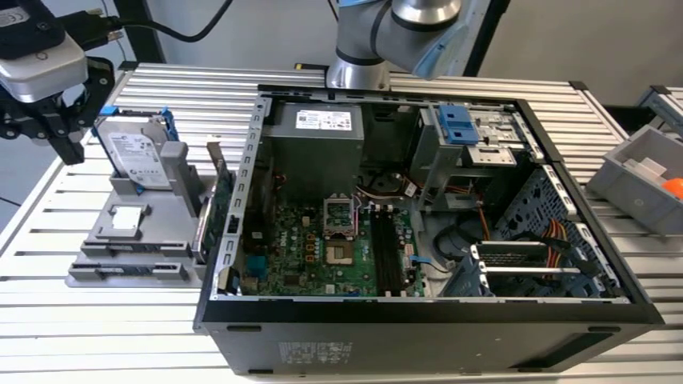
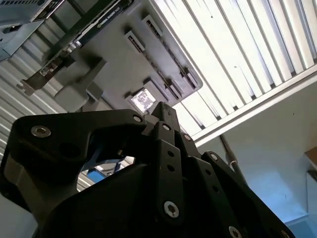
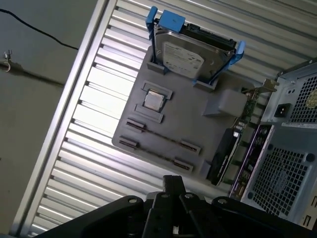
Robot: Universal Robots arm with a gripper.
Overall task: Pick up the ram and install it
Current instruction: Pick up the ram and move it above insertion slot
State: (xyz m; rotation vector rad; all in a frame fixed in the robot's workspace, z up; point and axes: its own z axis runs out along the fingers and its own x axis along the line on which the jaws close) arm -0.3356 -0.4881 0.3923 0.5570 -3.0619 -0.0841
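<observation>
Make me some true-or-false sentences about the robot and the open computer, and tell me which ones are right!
1. The computer case is open, and a green board shows inside it. True.
2. The gripper is down inside the computer case. False: it hangs outside the case, at the exterior view's left, beside the gray holder.
3. A hard drive in a blue frame stands upright in the gray holder. True.
4. The gray bin with the orange thing sits at the exterior view's left. False: it sits at the exterior view's right, past the case.
</observation>
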